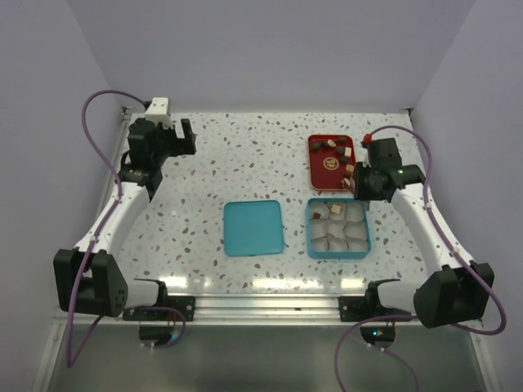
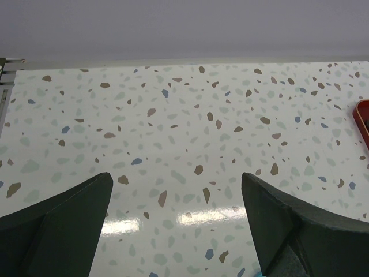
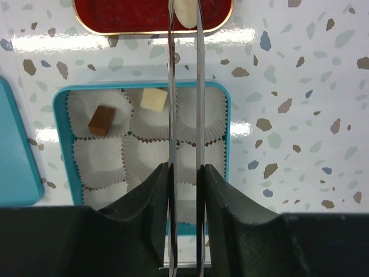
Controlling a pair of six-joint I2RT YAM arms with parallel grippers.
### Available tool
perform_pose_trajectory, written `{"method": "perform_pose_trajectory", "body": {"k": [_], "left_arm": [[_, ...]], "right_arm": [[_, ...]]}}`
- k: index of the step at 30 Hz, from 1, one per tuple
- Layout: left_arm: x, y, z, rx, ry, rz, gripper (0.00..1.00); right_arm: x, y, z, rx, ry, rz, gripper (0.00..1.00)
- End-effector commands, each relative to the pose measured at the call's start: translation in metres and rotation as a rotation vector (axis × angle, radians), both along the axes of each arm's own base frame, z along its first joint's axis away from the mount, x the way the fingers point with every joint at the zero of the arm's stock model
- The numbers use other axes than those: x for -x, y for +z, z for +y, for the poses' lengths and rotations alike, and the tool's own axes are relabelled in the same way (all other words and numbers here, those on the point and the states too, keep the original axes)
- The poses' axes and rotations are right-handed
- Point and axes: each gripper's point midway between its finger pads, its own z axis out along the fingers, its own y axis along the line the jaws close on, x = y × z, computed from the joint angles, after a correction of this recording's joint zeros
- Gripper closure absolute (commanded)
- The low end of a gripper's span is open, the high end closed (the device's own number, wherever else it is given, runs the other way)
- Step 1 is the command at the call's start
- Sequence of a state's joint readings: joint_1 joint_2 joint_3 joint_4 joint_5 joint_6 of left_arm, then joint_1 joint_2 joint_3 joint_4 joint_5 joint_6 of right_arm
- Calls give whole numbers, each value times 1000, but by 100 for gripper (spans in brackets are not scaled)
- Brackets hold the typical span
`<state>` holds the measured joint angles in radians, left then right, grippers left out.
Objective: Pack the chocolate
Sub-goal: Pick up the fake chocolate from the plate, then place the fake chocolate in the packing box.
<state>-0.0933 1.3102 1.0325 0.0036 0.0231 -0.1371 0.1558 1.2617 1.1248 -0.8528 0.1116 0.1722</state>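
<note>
My right gripper (image 3: 184, 173) is shut on a pair of thin metal tongs (image 3: 184, 86). Their tips pinch a cream-white chocolate (image 3: 185, 12) over the near edge of the red tray (image 3: 115, 17). Below them the teal box (image 3: 228, 144) holds white paper cups; a brown chocolate (image 3: 101, 120) and a cream square chocolate (image 3: 153, 99) sit in two far cups. In the top view several chocolates (image 1: 327, 147) lie on the red tray (image 1: 320, 173), and the right gripper (image 1: 362, 175) hangs beside it. My left gripper (image 1: 186, 137) is open and empty at the far left.
The teal lid (image 1: 253, 227) lies flat left of the teal box (image 1: 365, 237); its edge shows in the right wrist view (image 3: 14, 156). The left wrist view shows bare speckled table (image 2: 184, 127) and the tray's corner (image 2: 363, 118). Walls close in on three sides.
</note>
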Motion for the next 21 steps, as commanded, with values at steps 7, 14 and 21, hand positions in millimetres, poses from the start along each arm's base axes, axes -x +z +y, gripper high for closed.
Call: {"method": "perform_pose_trajectory", "body": {"k": [7,14,21], "left_arm": [[-4,19,-6,6,-23,-38,0],[-5,19,-7,9,-24,-36,0],[-5,18,-8,10,-30,-34,0]], "right_arm": [[23,59,-2,-13,1,-83,77],[50,83,-6,-9,12,-57,77],[86,103,-6,-21,31,-6,77]]}}
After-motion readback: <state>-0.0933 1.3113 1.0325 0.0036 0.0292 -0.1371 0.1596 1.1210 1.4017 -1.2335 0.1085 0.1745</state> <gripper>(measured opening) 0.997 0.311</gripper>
